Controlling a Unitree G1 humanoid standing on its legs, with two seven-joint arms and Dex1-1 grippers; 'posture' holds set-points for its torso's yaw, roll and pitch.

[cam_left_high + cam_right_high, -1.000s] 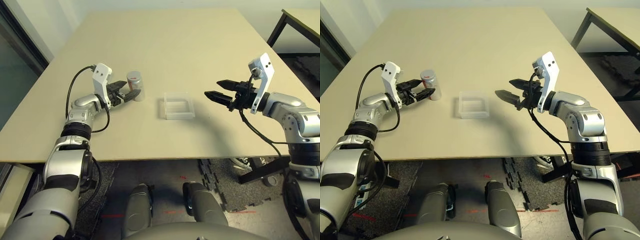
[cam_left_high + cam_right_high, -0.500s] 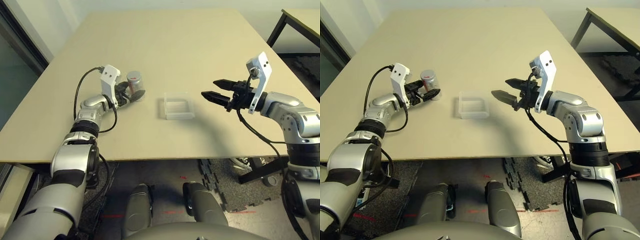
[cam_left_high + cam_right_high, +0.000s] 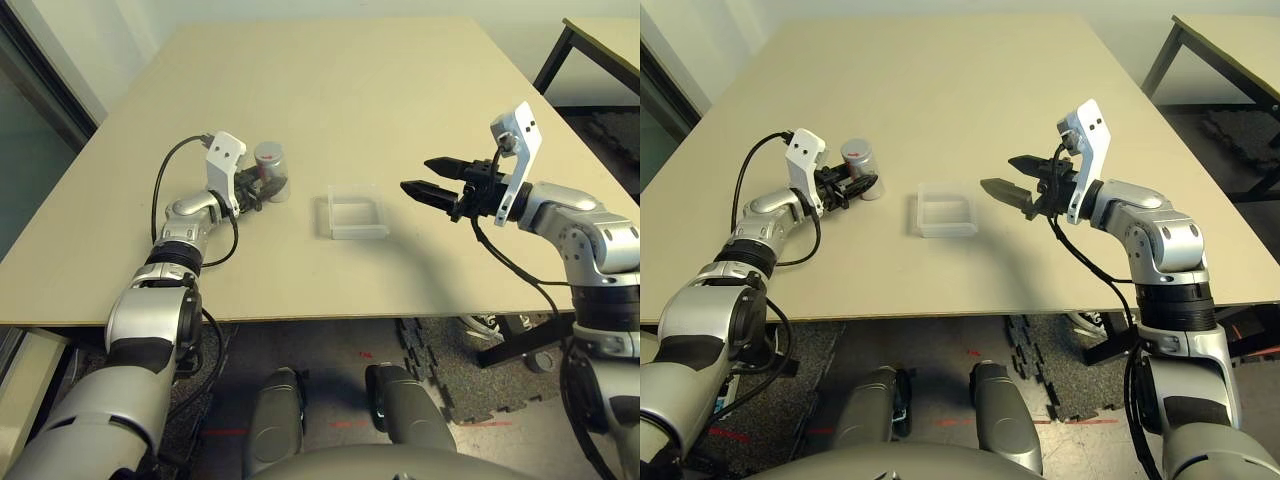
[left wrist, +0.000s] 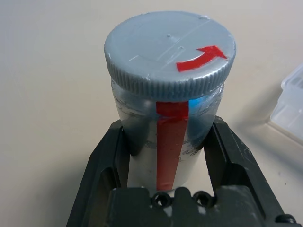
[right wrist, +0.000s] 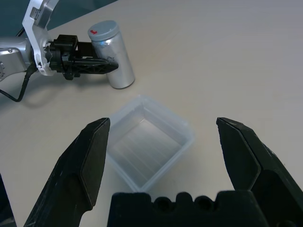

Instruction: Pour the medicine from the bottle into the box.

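Bottle (image 3: 270, 170) upright on the table (image 3: 400, 100), cap on, left of the box (image 3: 355, 213). Left gripper (image 4: 168, 156) has a finger on each side of the bottle's lower body, pads against it: grasping. Right gripper (image 3: 428, 177) hovers right of the box, jaws spread wide, holding nothing.

Robot lab or test room.
A bare, pale beige rectangular table (image 3: 400, 90) stands by a black metal-legged second table (image 3: 590, 40), with dark interlocking foam floor mats (image 3: 450, 380) below.
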